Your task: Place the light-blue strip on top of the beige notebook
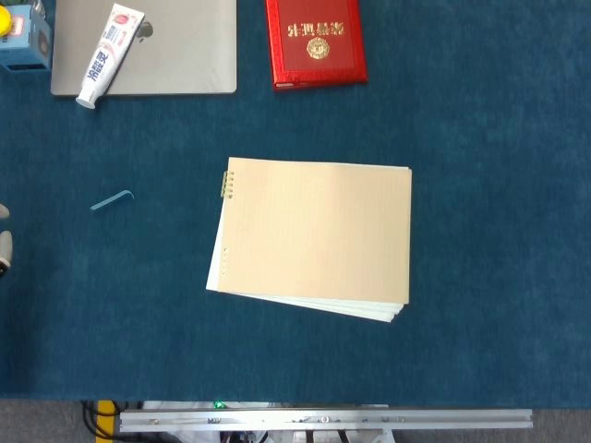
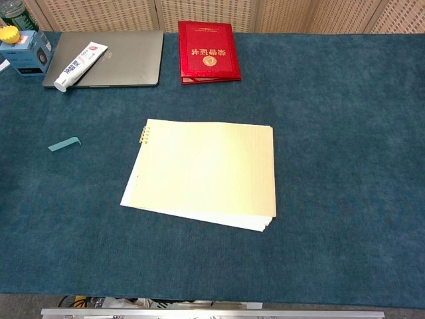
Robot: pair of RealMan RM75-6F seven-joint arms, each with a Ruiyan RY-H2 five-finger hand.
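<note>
1. Nearest the robot, the beige notebook (image 1: 314, 238) lies flat mid-tabletop (image 1: 499, 277), cover shut, loose pages fanned out at its near edge and a small spiral binding at its far-left corner. Its broad cover makes an easy target, though a strip dropped near the fanned edge could slide off.
2. At the left border of the head view, a pale sliver may be the left robot hand (image 1: 4, 249); too little shows to tell how open it is or whether it holds anything. The right robot hand is not in view.
3. Further left and slightly beyond, well apart from the notebook, the light-blue strip (image 1: 112, 200) lies on the cloth: thin, short, one end curled up. Being so slim and flat, it could slip from a pinch or get pushed along.
4. Farthest back sit a toothpaste tube (image 1: 109, 53) atop a grey laptop (image 1: 175, 55), and a red booklet (image 1: 316, 41); a wide reach could nudge them.
</note>
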